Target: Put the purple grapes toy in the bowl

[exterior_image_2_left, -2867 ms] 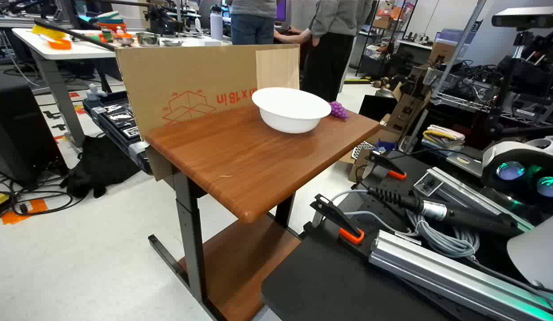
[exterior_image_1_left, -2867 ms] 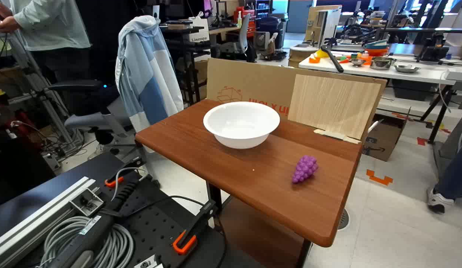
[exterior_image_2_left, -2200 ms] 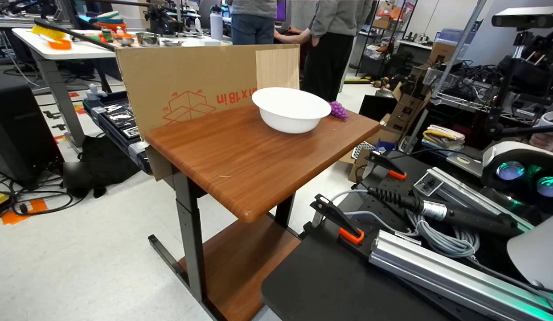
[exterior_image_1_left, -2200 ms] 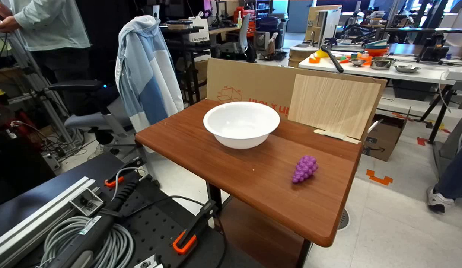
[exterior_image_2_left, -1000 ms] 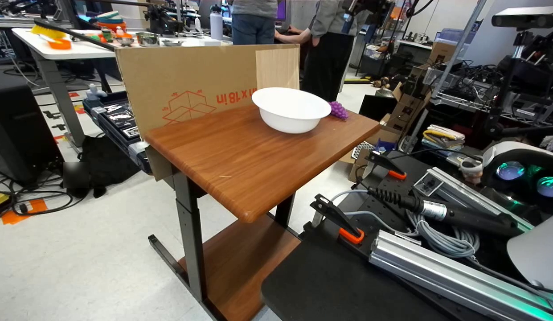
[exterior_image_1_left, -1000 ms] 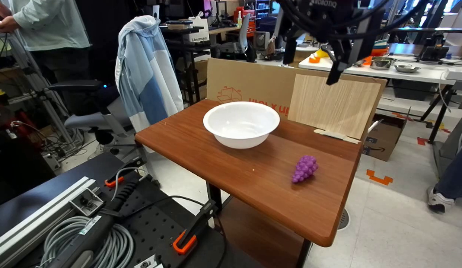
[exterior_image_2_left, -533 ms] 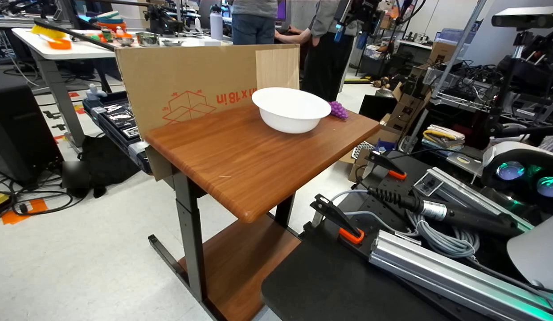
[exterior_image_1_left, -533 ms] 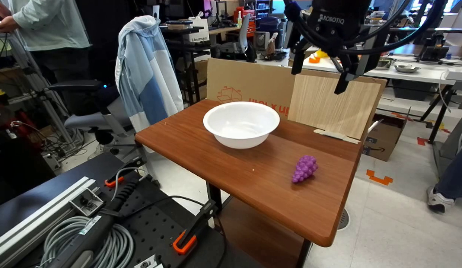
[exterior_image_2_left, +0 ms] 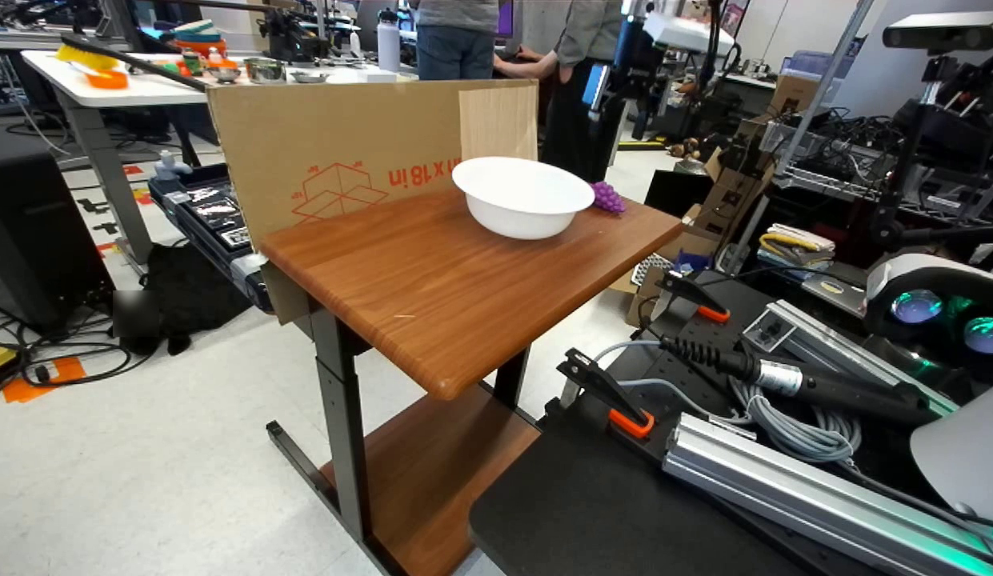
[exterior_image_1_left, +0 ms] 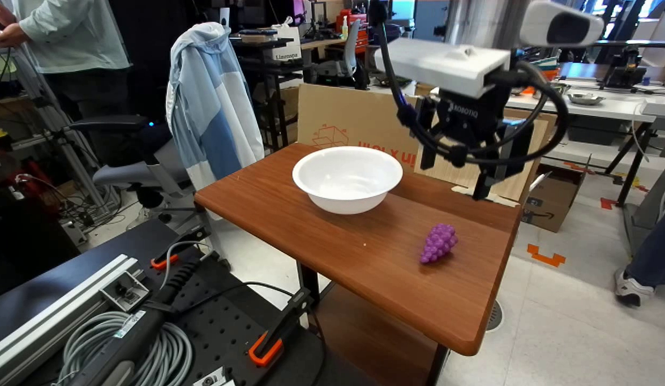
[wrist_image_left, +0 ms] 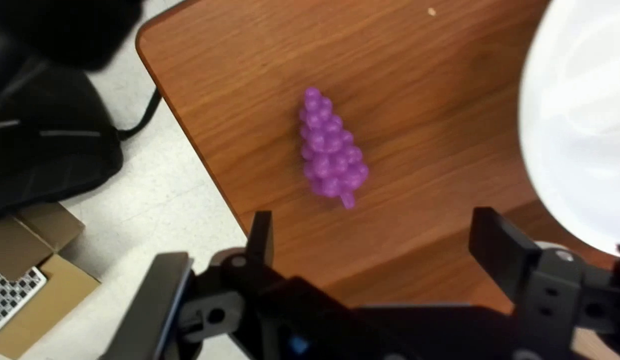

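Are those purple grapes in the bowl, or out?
Out: the grapes lie on the table, with a gap between them and the bowl.

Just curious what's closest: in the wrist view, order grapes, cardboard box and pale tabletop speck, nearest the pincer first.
1. Grapes: ahead of the open pincer.
2. Pale speck: on the table, high in the picture.
3. Cardboard box: lower left, on the floor.

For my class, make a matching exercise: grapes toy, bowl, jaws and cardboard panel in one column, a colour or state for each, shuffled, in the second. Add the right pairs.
Column one
1. Grapes toy
2. Bowl
3. Jaws
4. Cardboard panel

Column two
A. Open, holding nothing
B. White, round
C. Upright, with red print
D. Purple, lying on the table

Pairs: 1-D; 2-B; 3-A; 4-C
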`<state>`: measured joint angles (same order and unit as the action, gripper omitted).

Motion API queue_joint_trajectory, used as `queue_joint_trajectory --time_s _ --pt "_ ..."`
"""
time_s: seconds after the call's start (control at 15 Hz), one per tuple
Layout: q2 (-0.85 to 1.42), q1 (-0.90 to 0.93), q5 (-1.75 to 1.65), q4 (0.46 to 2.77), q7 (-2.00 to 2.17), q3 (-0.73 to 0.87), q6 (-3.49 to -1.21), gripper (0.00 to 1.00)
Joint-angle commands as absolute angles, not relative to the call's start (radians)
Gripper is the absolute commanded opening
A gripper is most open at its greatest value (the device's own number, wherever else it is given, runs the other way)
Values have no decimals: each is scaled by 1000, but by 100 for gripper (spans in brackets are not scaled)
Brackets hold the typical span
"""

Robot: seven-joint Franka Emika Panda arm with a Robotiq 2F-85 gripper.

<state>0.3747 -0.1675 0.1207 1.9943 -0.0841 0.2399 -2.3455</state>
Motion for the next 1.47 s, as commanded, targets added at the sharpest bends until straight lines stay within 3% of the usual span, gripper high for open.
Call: queue_joint_trajectory --time_s 0.0,0.67,1.4 --pt "504 -190 54 1920 25 242 -2354 100" --pt "653 -224 65 1761 110 223 -2312 100" --pt "678 -229 93 1750 105 170 -2240 100"
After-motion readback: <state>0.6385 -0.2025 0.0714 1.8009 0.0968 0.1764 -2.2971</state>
